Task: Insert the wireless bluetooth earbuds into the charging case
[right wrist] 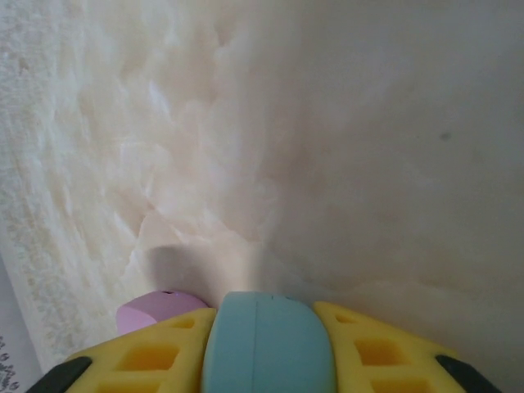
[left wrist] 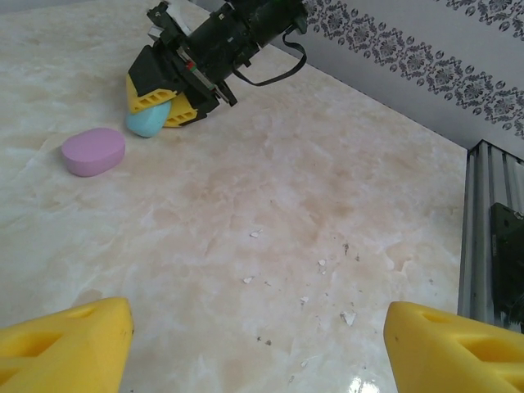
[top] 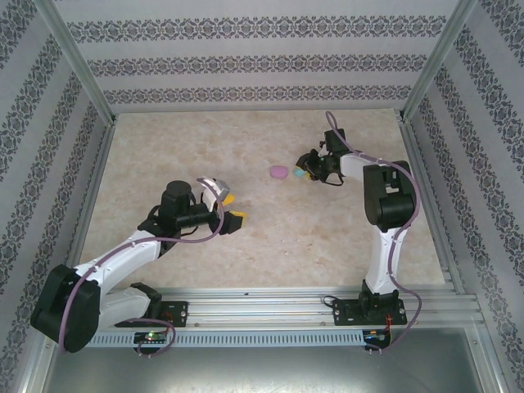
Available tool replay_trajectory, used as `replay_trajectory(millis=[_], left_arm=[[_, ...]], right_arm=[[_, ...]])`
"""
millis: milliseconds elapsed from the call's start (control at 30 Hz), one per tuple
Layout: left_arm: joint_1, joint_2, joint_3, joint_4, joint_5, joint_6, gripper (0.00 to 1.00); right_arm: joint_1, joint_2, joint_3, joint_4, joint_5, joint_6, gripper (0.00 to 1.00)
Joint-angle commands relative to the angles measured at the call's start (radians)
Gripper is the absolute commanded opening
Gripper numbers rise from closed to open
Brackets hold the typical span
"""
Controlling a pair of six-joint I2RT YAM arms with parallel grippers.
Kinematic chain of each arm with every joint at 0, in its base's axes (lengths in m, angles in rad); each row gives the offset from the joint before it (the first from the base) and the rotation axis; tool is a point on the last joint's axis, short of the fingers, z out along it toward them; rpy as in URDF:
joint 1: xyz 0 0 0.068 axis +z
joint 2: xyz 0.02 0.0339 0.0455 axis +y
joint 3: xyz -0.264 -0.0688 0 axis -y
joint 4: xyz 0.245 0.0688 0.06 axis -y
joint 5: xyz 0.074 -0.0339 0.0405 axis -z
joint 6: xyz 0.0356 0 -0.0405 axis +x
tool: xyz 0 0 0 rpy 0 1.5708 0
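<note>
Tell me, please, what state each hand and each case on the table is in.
Turquoise oval plastic case: closed, gripped by the right hand.
Pink oval plastic case: closed, lying free on the marbled table.
Right hand: shut on the turquoise case.
Left hand: open, empty.

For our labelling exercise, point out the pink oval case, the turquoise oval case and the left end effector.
pink oval case [left wrist: 93, 151]: left wrist view, middle of its top face.
turquoise oval case [right wrist: 266, 344]: right wrist view, centre of its visible surface.
left end effector [left wrist: 258, 348]: left wrist view, midway between its fingertips.
</note>
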Motion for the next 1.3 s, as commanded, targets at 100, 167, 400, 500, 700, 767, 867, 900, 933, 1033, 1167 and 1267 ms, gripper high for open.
replay_trajectory(millis=[100, 167, 400, 500, 700, 767, 867, 900, 933, 1033, 1167, 1267], left_arm=[[0.01, 0.005, 0.006, 0.041, 0.017, 0.017, 0.79], [0.01, -0.001, 0.016, 0.026, 0.015, 0.024, 0.79], [0.009, -0.063, 0.042, -0.052, -0.013, 0.053, 0.8], [0.01, -0.1, 0.054, -0.095, -0.045, 0.068, 0.81], [0.029, -0.162, 0.099, -0.23, -0.209, 0.117, 0.86], [0.049, -0.168, 0.123, -0.274, -0.253, 0.133, 0.88], [0.104, -0.171, 0.157, -0.308, -0.325, 0.126, 0.93], [0.133, -0.169, 0.167, -0.318, -0.341, 0.114, 0.94], [0.161, -0.167, 0.173, -0.323, -0.346, 0.102, 0.94], [0.263, -0.149, 0.18, -0.332, -0.342, 0.043, 0.99], [0.357, -0.157, 0.112, -0.241, -0.414, -0.01, 1.0], [0.4, -0.15, 0.037, -0.127, -0.495, -0.014, 1.0]], right_arm=[[0.001, -0.011, 0.023, -0.165, 0.102, -0.083, 0.47], [-0.001, -0.034, 0.027, -0.197, 0.125, -0.102, 0.52], [-0.002, -0.142, 0.054, -0.325, 0.213, -0.166, 0.59], [-0.003, -0.211, 0.037, -0.364, 0.264, -0.192, 0.59], [-0.009, -0.392, -0.04, -0.397, 0.336, -0.251, 0.6], [-0.011, -0.468, -0.066, -0.406, 0.371, -0.289, 0.6], [-0.007, -0.593, -0.11, -0.411, 0.45, -0.362, 0.64], [-0.008, -0.637, -0.133, -0.401, 0.476, -0.386, 0.68], [-0.009, -0.674, -0.154, -0.39, 0.501, -0.403, 0.78], [-0.01, -0.804, -0.248, -0.318, 0.565, -0.448, 0.98], [-0.027, -0.938, -0.393, -0.184, 0.627, -0.495, 0.98], [-0.033, -1.007, -0.532, -0.02, 0.665, -0.579, 0.98]])
